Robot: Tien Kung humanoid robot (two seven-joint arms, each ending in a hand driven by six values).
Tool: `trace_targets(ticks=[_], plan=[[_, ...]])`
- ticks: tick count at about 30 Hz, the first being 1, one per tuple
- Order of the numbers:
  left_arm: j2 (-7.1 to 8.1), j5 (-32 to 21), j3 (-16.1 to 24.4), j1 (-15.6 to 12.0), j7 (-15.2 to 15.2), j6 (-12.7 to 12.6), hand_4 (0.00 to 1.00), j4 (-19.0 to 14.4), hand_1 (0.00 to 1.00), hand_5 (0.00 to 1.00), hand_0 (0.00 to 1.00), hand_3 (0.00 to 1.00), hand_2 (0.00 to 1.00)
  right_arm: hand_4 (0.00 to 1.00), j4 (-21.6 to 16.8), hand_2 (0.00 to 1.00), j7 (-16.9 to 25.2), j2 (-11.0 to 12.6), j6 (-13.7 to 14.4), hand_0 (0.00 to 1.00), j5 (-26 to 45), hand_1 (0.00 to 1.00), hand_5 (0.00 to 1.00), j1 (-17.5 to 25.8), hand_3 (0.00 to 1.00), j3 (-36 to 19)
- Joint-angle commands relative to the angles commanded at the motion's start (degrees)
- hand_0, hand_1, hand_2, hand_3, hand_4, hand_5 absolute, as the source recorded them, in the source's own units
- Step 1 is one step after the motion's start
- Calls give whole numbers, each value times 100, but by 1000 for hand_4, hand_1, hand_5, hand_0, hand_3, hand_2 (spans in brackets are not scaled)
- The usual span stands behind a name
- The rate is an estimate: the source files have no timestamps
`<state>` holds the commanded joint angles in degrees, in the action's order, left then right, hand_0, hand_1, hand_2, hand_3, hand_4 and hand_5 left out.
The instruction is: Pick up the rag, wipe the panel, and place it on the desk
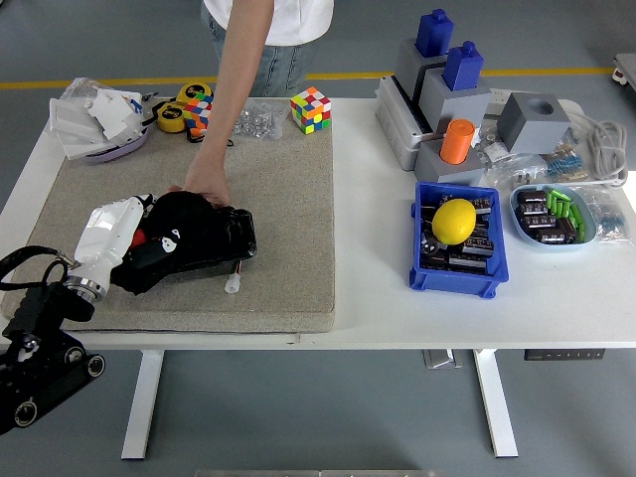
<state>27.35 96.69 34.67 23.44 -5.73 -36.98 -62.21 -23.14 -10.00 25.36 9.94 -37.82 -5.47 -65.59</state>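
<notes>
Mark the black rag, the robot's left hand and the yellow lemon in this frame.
black rag (pixel 199 231), head view, its upper middle.
left hand (pixel 109 231), head view, white back of the hand.
yellow lemon (pixel 456 221), head view, its centre.

A black rag (pixel 194 231) lies bunched on the grey-beige panel (pixel 288 214).

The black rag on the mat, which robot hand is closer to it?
Left. The left hand lies against the black rag at its left side, on the mat; the right hand is out of view.
</notes>
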Motion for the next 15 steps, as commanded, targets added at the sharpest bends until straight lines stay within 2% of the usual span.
trace_targets(ticks=[15], plan=[[236, 216, 632, -443, 22, 0, 554, 69, 99, 376, 196, 592, 271, 967, -17, 689, -6, 0, 2, 743, -35, 631, 580, 41, 596, -54]])
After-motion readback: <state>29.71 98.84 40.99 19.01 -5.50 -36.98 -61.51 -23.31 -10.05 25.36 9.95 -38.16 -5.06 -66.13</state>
